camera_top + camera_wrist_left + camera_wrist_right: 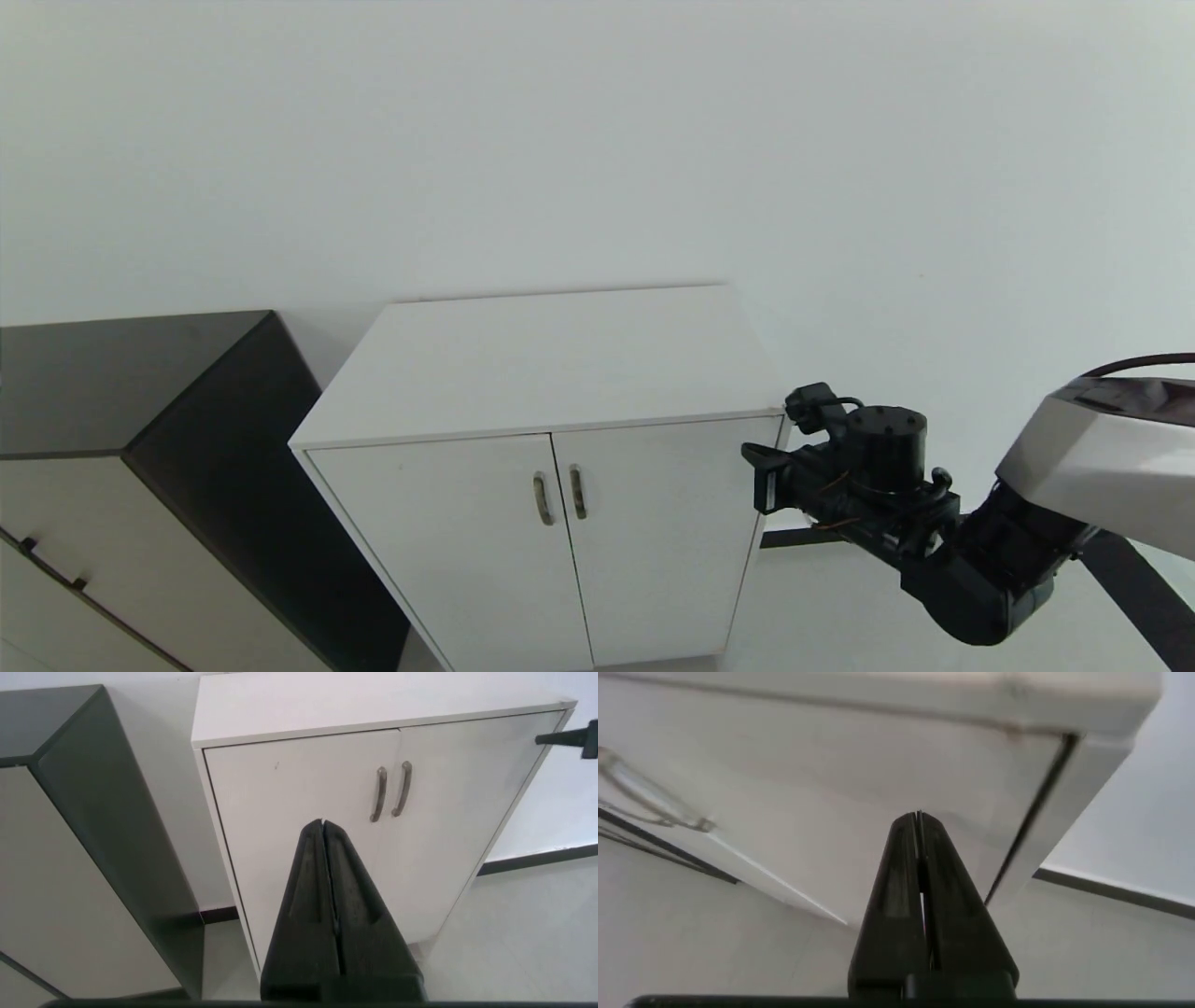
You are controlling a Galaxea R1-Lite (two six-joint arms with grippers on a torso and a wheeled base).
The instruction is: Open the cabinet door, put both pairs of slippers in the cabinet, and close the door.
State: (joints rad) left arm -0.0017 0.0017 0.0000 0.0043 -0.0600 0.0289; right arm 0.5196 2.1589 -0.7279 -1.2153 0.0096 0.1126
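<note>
The white cabinet (pixel 551 359) stands against the wall with both doors shut. Two metal handles (pixel 560 495) sit side by side where the doors meet. My right gripper (pixel 761 478) is shut and empty, level with the upper right corner of the right door (pixel 663 532), just off its outer edge. In the right wrist view the shut right gripper (pixel 918 819) points at that door's outer edge (pixel 1046 812), with a handle (pixel 654 798) farther along. My left gripper (pixel 322 826) is shut and empty, held back from the left door (pixel 299 821), with the handles (pixel 391 791) beyond.
A dark-topped, pale-fronted unit (pixel 140 373) stands close on the cabinet's left side. A plain white wall (pixel 597 140) rises behind. Pale floor and a dark baseboard (pixel 794 538) lie to the cabinet's right.
</note>
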